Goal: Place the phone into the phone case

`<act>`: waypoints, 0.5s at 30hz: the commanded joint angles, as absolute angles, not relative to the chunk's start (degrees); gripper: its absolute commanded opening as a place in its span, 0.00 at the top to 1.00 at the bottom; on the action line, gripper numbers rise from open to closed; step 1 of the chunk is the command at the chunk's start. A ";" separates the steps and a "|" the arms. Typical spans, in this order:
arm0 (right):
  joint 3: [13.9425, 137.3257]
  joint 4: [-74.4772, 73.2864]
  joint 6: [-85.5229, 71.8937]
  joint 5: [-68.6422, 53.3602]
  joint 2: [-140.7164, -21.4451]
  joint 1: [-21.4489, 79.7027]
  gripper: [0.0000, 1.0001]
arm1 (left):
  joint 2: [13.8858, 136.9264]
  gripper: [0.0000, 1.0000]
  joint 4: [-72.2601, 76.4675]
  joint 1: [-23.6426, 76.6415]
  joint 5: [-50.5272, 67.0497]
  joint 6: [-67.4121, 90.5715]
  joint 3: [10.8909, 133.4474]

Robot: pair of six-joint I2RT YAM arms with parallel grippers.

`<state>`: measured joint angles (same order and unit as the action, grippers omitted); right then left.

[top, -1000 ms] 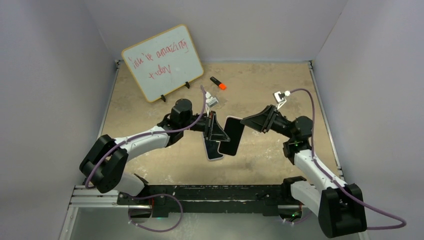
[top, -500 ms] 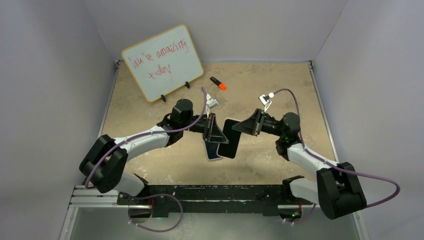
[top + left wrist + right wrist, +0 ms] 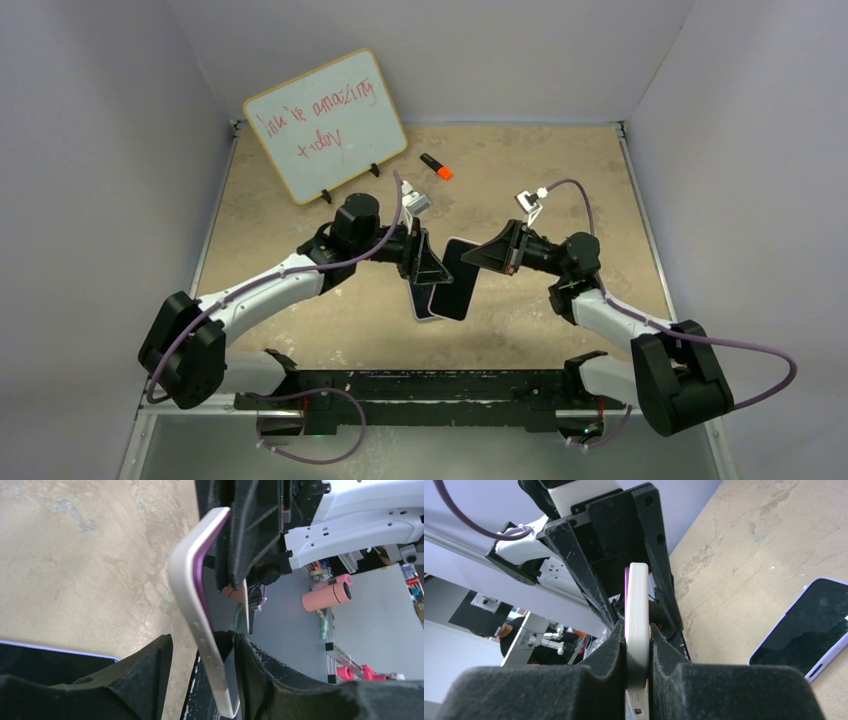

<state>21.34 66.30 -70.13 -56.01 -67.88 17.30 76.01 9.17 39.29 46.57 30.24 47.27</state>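
The phone case [image 3: 455,280], cream-edged with a purple lining, hangs tilted over the middle of the table. In the right wrist view my right gripper [image 3: 638,630] is shut on the phone case [image 3: 638,590], both pads pressed flat against its sides. My left gripper [image 3: 202,637] is open around the phone case [image 3: 192,595], with a clear gap at one finger. From above, the left gripper [image 3: 430,265] and right gripper [image 3: 482,255] face each other across the case. The phone [image 3: 424,310], black screen up with a lilac rim, lies flat on the table beneath them; the right wrist view shows the phone [image 3: 804,625] too.
A small whiteboard [image 3: 325,125] with red writing stands at the back left. An orange marker [image 3: 436,167] lies behind the grippers. White enclosure walls close in the tan tabletop [image 3: 560,180] on three sides.
My right gripper moved in and shut on the phone case. My left gripper, which was holding it, has now opened and the left arm has shifted slightly left.
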 commanded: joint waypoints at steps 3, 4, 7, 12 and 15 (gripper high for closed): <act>20.16 80.33 -76.74 -57.76 -68.32 18.23 1.00 | 69.15 0.37 9.43 37.82 42.38 31.10 48.90; 20.01 82.53 -77.87 -58.23 -68.72 18.32 1.00 | 68.52 0.35 9.64 37.63 42.38 31.33 49.02; 20.16 88.36 -80.89 -59.24 -70.55 19.19 1.00 | 67.77 0.34 11.12 37.36 42.57 32.50 48.94; 20.09 97.02 -85.69 -58.97 -74.88 22.20 1.00 | 68.93 0.35 15.29 37.25 43.43 35.11 48.75; 19.30 102.46 -89.37 -58.42 -77.57 22.86 1.00 | 69.37 0.38 17.14 37.24 43.17 36.13 48.64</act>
<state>19.49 83.66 -82.32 -58.59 -75.59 21.93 69.01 11.97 37.52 43.18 33.89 47.37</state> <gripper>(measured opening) 0.141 0.644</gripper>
